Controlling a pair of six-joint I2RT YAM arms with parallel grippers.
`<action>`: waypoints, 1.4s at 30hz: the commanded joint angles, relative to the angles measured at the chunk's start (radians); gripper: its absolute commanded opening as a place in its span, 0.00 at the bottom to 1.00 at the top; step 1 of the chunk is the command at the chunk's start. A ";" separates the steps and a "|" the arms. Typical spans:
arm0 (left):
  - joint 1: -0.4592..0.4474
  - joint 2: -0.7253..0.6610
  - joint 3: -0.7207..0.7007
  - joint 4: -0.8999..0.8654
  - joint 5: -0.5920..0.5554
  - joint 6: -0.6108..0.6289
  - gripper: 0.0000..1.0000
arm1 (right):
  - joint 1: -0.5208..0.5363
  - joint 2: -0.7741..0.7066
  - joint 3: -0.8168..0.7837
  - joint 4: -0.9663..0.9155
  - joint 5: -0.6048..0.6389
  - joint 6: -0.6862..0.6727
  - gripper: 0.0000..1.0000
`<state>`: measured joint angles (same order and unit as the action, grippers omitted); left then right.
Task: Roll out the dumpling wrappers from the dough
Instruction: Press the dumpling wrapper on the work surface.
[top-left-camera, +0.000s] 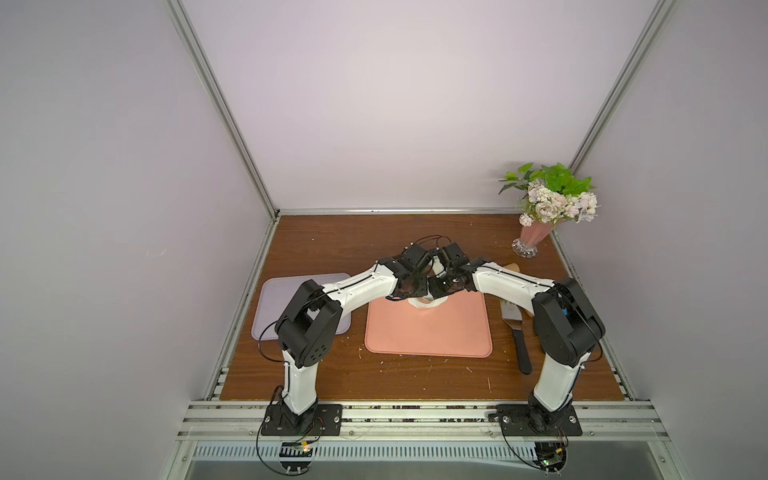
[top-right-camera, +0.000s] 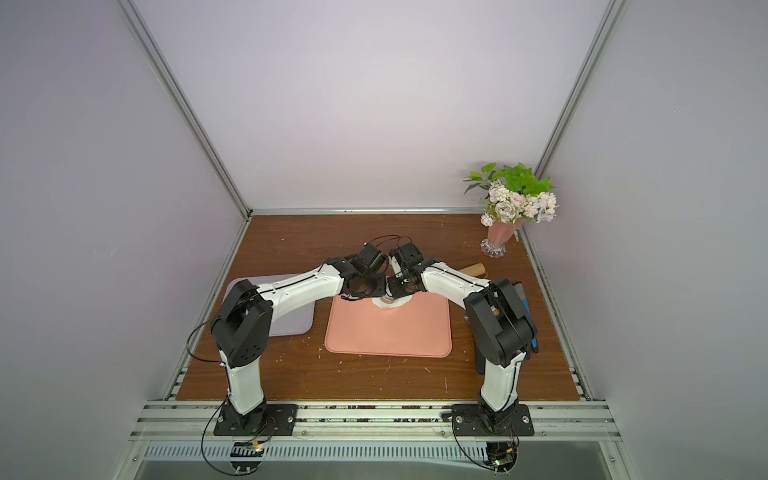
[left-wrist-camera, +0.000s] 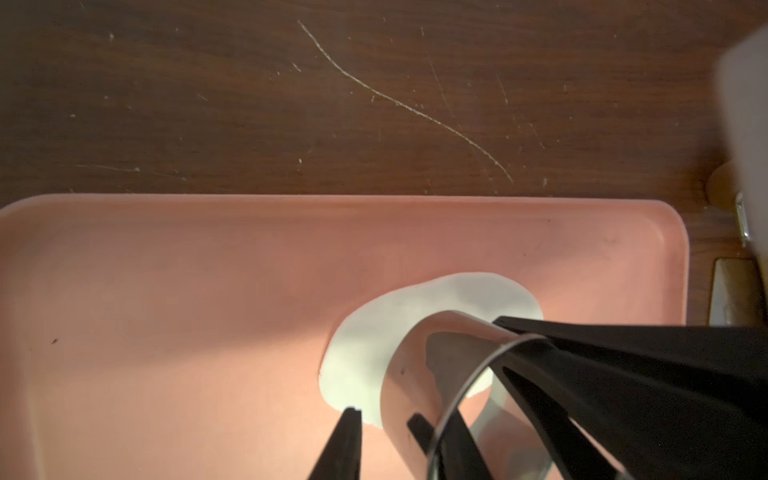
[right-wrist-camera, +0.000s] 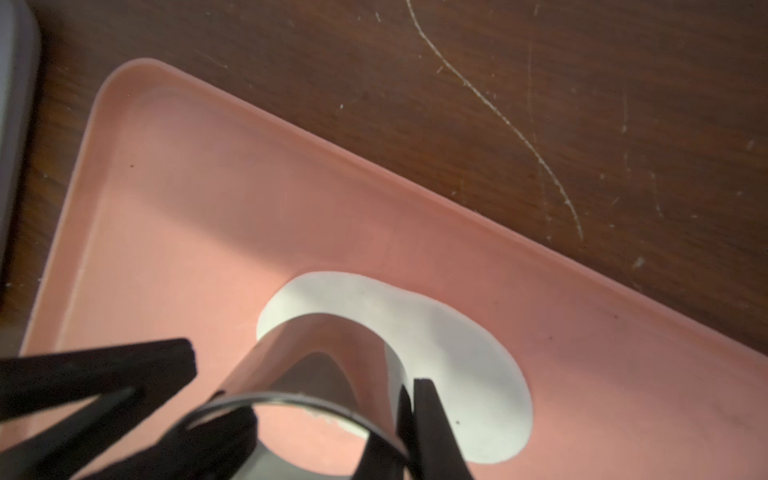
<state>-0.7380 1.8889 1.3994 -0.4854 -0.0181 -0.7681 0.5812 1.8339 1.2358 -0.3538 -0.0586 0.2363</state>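
One ring (right-wrist-camera: 324, 345) (in right claw (right-wrist-camera: 411, 388)) sits on dough (right-wrist-camera: 457, 353).

White dough (left-wrist-camera: 365, 345) under the black left gripper (left-wrist-camera: 384, 415) and black right gripper (right-wrist-camera: 412, 384), mirror-silver steel ring (left-wrist-camera: 415, 374) reflecting pink, salmon-pink mat (left-wrist-camera: 166, 311), dark brown wood-grain table (left-wrist-camera: 249, 104) with pale scratches beyond both grippers, lilac tray (top-left-camera: 282, 299) out past the left gripper, pink vase (top-left-camera: 534, 232), green leaves (top-left-camera: 557, 178)

Your brown wooden table (top-left-camera: 332, 245) bears a pink mat (top-left-camera: 428, 336) directly beneath the left pincer (left-wrist-camera: 384, 415) and right pincer (right-wrist-camera: 411, 386). A lavender tray (top-left-camera: 268, 303) lies well left of the left pincer. Right of the right pincer lie a spatula (top-left-camera: 521, 349) and a wooden roller (top-right-camera: 473, 270), with a flower vase (top-left-camera: 530, 239) farther back.
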 joint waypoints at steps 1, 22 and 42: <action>0.013 -0.036 -0.016 -0.007 -0.011 -0.006 0.26 | -0.007 -0.066 -0.001 0.013 0.000 0.017 0.00; 0.013 0.004 0.000 -0.010 0.010 -0.015 0.00 | -0.002 -0.136 -0.019 0.018 0.012 0.027 0.16; 0.012 0.006 0.004 -0.010 0.018 -0.015 0.00 | -0.035 -0.188 -0.084 0.064 -0.060 0.034 0.25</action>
<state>-0.7349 1.8805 1.3949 -0.4751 0.0067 -0.7818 0.5438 1.6577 1.1629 -0.3096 -0.0898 0.2699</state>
